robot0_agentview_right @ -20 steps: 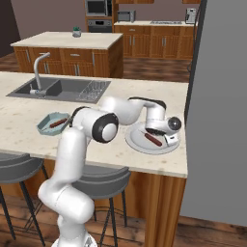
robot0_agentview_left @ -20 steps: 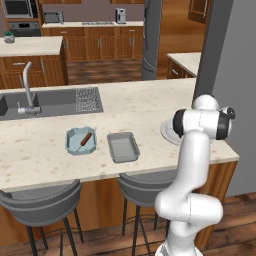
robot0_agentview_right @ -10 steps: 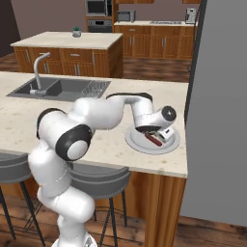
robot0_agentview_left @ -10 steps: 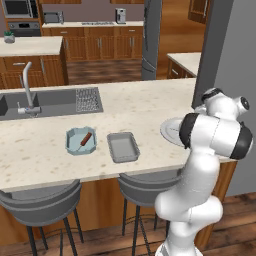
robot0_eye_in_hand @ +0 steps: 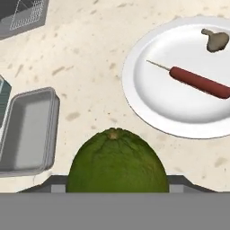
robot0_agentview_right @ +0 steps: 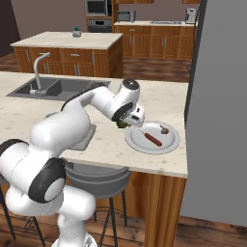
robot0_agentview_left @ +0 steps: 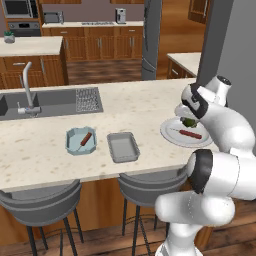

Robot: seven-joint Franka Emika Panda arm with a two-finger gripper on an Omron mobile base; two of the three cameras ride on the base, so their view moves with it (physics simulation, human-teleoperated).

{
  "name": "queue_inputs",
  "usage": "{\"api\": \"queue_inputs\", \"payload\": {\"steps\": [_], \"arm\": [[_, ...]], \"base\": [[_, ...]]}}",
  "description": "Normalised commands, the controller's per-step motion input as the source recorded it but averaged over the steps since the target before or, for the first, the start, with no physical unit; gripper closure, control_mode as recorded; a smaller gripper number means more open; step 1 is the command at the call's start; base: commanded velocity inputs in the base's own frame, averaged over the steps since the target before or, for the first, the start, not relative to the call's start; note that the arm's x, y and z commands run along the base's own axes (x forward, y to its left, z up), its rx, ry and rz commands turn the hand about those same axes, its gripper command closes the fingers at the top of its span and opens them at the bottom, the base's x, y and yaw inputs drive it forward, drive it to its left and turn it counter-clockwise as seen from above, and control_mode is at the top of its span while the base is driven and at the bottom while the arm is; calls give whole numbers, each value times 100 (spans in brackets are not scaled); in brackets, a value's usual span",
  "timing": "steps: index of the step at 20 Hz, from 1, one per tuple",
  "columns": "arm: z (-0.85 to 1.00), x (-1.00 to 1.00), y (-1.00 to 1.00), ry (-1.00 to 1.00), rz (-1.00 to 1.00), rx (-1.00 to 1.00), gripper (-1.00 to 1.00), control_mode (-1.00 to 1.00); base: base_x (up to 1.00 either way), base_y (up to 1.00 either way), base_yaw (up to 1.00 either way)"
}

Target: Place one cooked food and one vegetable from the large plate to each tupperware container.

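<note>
The gripper (robot0_agentview_right: 123, 122) holds a round green vegetable (robot0_eye_in_hand: 117, 161), dark green with a rough skin and a small stem mark on top. In the hand view the vegetable sits between the fingers and hides most of them. From the right base view the gripper hangs above the counter (robot0_agentview_right: 159, 161), just beside the left edge of the large plate (robot0_agentview_right: 166, 144), and the vegetable looks lifted off the surface. In the left base view the green vegetable (robot0_agentview_left: 188, 121) appears under the wrist, over the far part of the large plate (robot0_agentview_left: 172, 135).

On the large plate (robot0_eye_in_hand: 161, 105) there lies a red sausage on a thin skewer (robot0_eye_in_hand: 197, 82), about in the middle, and a small brown mushroom (robot0_eye_in_hand: 215, 39) near the rim, apart from the sausage.

To the left of the plate, well apart from it, stands the grey rectangular container (robot0_agentview_left: 123, 146). I see nothing inside it. Just beside this one, further left, is the light blue container (robot0_agentview_left: 81, 140), and inside it lies one sausage on a skewer (robot0_agentview_left: 86, 138).

Behind the two containers is the dark sink (robot0_agentview_left: 45, 102) with a curved tap (robot0_agentview_left: 27, 89). Two grey stools (robot0_agentview_left: 39, 203) stand below the counter edge.
</note>
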Motion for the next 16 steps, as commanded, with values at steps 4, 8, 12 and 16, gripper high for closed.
{"api": "queue_inputs", "payload": {"steps": [4, 8, 12, 16], "arm": [[69, -14, 100, 28, 42, -12, 100, -100], [4, 0, 100, 19, 34, -4, 100, -100], [-27, 0, 100, 2, 26, 1, 100, -100], [-62, 2, 100, -21, 9, 10, 100, -100]], "base": [[0, 0, 0], [0, 0, 0], [0, 0, 0], [0, 0, 0]]}}
